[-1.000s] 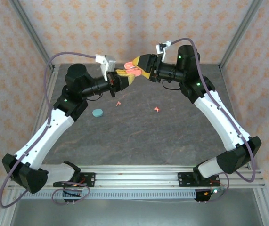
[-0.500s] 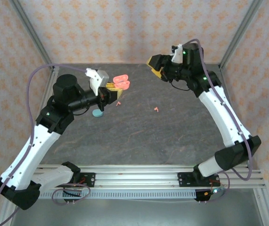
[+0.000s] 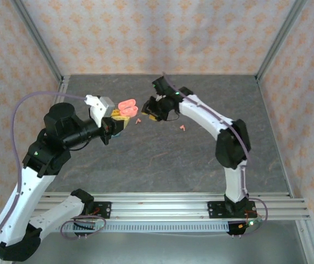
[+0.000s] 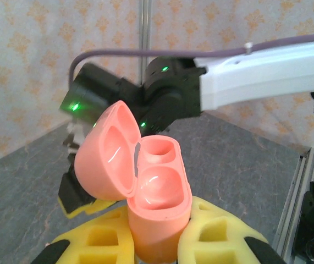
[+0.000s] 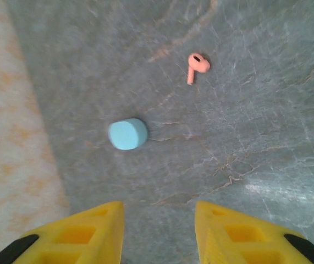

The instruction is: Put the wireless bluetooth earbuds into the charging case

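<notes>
I have the left gripper point(image 4: 157, 253) pressed tight on the base of the salmon-pink oval plastic charging case point(image 4: 151, 231). It holds the case up off the grey stone-patterned table point(image 3: 167, 165) with the lid point(image 4: 104, 157) hinged back, and both wells point(image 4: 158, 186) look empty. The right gripper point(image 5: 159, 234) hangs over the table, its yellow fingers point(image 5: 74, 236) spread with nothing between them. Below it lie a small salmon-pink earbud with a short stem point(image 5: 197, 65) and, well apart from it, a closed teal oval case point(image 5: 128, 134). I judge this to be the pick-up step, since no bud is seated yet. Next I need to lower the right gripper over the pink bud, straddle it and close gently, because something so tiny could skid away.
</notes>
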`<act>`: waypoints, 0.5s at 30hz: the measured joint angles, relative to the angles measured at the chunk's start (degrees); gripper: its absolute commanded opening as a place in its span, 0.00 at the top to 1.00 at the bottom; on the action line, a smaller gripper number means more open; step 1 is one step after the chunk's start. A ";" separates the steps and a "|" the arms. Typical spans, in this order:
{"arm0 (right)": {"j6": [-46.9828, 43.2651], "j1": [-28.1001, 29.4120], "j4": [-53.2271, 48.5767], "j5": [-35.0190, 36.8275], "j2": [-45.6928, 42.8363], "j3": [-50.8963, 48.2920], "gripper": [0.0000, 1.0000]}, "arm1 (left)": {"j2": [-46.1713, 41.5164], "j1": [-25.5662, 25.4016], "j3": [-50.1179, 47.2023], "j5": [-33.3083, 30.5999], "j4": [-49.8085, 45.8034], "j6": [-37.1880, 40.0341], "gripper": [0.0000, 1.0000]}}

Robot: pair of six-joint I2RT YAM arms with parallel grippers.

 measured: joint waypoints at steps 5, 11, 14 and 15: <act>-0.11 2.78 -4.33 2.80 10.56 10.43 0.61 | -2.12 0.00 -0.66 -1.57 -2.60 0.11 1.00; -0.35 3.45 -11.34 5.75 20.87 23.96 0.61 | -2.93 0.00 -0.66 -2.64 -4.50 1.09 1.00; -0.33 3.50 -13.92 7.41 23.80 27.78 0.61 | -2.93 0.00 -0.66 -2.67 -5.35 1.36 1.00; -0.31 3.50 -14.73 7.82 24.48 28.74 0.61 | -2.91 0.00 -0.66 -2.67 -5.51 1.49 1.00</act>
